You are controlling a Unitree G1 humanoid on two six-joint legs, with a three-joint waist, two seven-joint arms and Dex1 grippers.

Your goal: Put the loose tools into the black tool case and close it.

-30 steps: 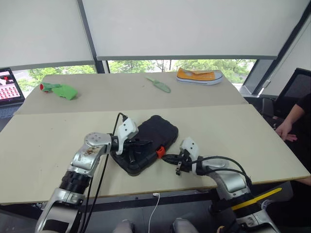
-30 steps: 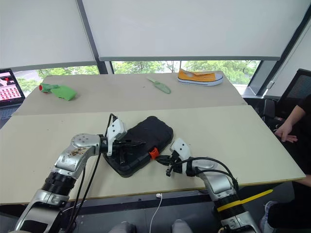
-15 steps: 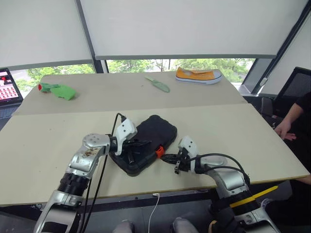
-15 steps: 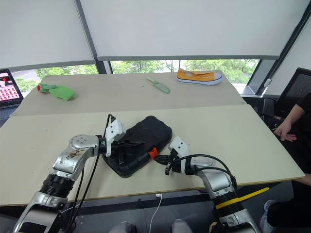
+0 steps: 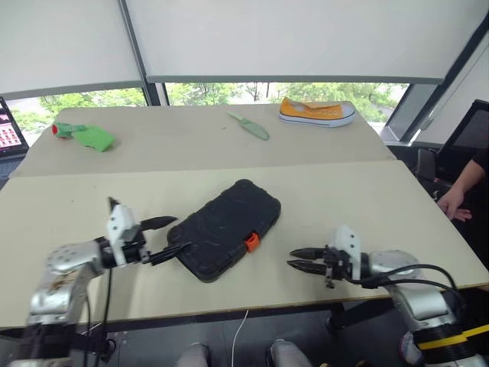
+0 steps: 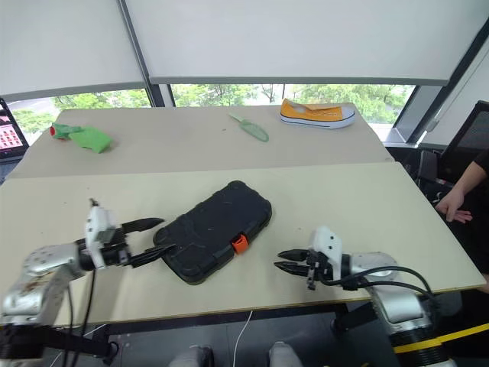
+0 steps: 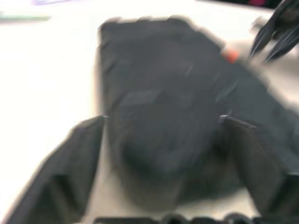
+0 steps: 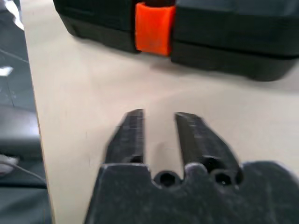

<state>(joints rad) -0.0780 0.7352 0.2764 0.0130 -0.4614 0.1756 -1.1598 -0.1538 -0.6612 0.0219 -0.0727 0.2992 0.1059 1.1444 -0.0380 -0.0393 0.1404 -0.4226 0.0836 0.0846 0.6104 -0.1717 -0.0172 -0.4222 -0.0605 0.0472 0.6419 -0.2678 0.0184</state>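
Note:
The black tool case (image 5: 226,226) lies shut on the near table, its orange latch (image 5: 250,242) facing the front edge. My left gripper (image 5: 172,234) hovers at the case's left end, open wide with nothing between its fingers (image 7: 70,163). To the right of the latch my right gripper (image 5: 291,258) is off the case, pointing at it, open by a narrow gap and empty. In the right wrist view the latch (image 8: 154,28) sits ahead of the fingers (image 8: 131,135). The loose tools are out of view.
On the far table lie a green trowel (image 5: 249,127), a yellow shoe (image 5: 315,112) and a green object with a red end (image 5: 82,136). A laptop screen (image 5: 7,131) is at the far left. A person's hand (image 5: 457,201) rests at the table's right edge.
Both grippers have pulled away from the case, the left one leftward and the right one rightward, and both have opened. The case has stayed shut in place. The camera has tilted slightly.

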